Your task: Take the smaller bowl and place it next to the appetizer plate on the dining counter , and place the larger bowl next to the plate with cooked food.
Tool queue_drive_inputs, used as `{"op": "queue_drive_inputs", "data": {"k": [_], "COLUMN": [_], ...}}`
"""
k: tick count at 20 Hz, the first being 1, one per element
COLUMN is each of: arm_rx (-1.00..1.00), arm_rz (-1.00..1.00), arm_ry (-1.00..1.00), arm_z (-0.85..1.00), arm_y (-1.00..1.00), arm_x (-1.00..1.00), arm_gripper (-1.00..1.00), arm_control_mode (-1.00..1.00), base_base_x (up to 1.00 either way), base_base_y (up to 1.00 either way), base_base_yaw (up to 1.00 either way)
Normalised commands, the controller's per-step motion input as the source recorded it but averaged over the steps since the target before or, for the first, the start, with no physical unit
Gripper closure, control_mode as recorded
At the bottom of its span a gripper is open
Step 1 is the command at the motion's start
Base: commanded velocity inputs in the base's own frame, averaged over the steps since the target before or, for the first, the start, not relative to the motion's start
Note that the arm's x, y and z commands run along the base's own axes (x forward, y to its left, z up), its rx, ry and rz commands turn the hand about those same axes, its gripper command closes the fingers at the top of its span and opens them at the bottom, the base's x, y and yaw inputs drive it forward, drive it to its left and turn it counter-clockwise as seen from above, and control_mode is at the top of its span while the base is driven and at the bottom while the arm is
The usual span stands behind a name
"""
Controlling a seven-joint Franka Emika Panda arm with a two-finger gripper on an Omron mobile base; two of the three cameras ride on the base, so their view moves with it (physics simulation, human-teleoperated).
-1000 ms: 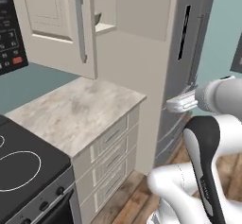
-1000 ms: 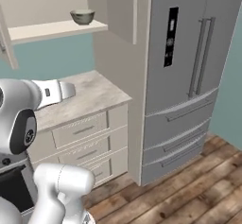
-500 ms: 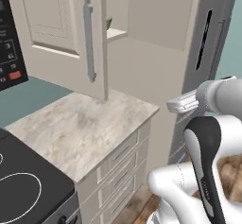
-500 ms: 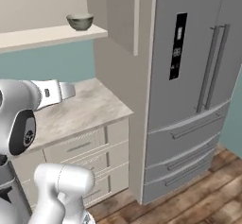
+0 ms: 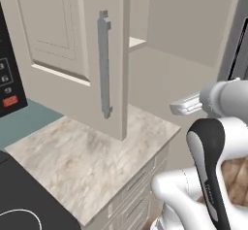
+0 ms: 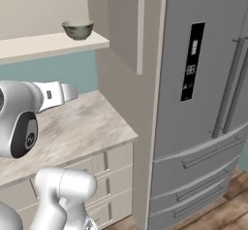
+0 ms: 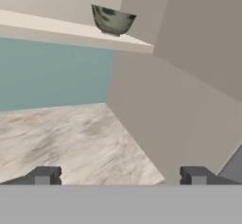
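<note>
Kitchen corner with a beige-grey veined marble tabletop (image 5: 92, 161) over white drawers (image 6: 106, 185), teal wall behind. Above it hangs a cream wall cabinet; its panelled door (image 5: 68, 44) with a long grey bar handle (image 5: 104, 64) stands open in the left base view. On the cabinet's pale shelf (image 6: 48, 44), near its right end, sits one round deep bowl with grey-green mottled glaze (image 6: 78, 29), upright; whether it is the smaller or larger of the pair cannot be told. At right stands a tall grey steel refrigerator (image 6: 203, 103) with a narrow black display panel (image 6: 193, 61); its small lit characters are too blurred to read. A black panel with a red button (image 5: 9, 100) shows at the left edge of the left base view, its markings mostly illegible but for some keypad digits. The two-finger gripper (image 7: 120, 176) hovers in front of the tabletop, jaws wide apart and empty, well below the bowl.
</note>
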Motion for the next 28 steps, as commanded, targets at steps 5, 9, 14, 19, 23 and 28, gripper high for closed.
{"op": "queue_drive_inputs", "data": {"k": [5, 9, 14, 19, 23, 28], "arm_rx": [0.0, 0.0, 0.0, 0.0, 0.0, 0.0], "arm_rz": [0.0, 0.0, 0.0, 0.0, 0.0, 0.0], "arm_ry": [0.0, 0.0, 0.0, 0.0, 0.0, 0.0], "arm_z": [0.0, 0.0, 0.0, 0.0, 0.0, 0.0], "arm_y": [0.0, 0.0, 0.0, 0.0, 0.0, 0.0], "arm_x": [0.0, 0.0, 0.0, 0.0, 0.0, 0.0], "arm_gripper": [-1.0, -1.0, -1.0, -1.0, -1.0, -1.0], "arm_control_mode": [1.0, 1.0, 1.0, 1.0, 1.0, 1.0], "base_base_x": [0.71, 0.94, 1.0, 0.98, 0.9, 0.83], "base_base_y": [0.09, 0.0, 0.0, 0.0, 0.0, 0.0], "base_base_yaw": [0.08, 0.17, 0.26, 0.33, 0.3, 0.24]}}
